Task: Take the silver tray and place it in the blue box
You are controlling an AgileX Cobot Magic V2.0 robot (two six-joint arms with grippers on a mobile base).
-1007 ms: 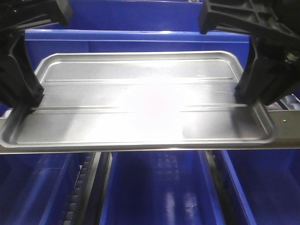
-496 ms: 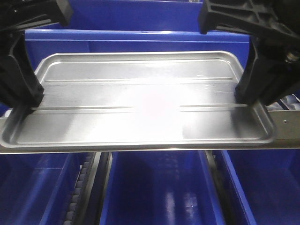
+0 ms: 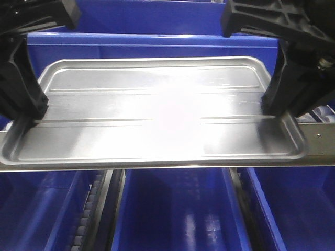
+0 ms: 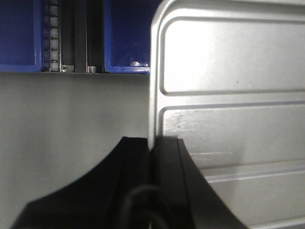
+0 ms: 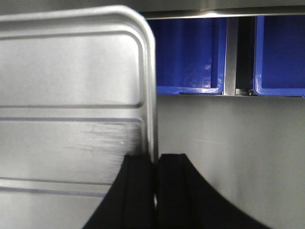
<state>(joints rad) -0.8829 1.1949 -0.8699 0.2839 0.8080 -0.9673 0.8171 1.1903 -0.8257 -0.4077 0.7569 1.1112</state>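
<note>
Backdrop: metal rack [image 4: 71, 133]; blue box [image 3: 157, 39] at 12 o'clock.
Tray [image 3: 157, 115]: held in front of rack, outside box.
Left pincer [image 4: 153, 152]: clamps 9 o'clock rim.
Right pincer [image 5: 156, 167]: clamps 3 o'clock rim.
Progress: grasped; placing remains.

No legible text, labels, brands, numbers or signs anywhere.
</note>
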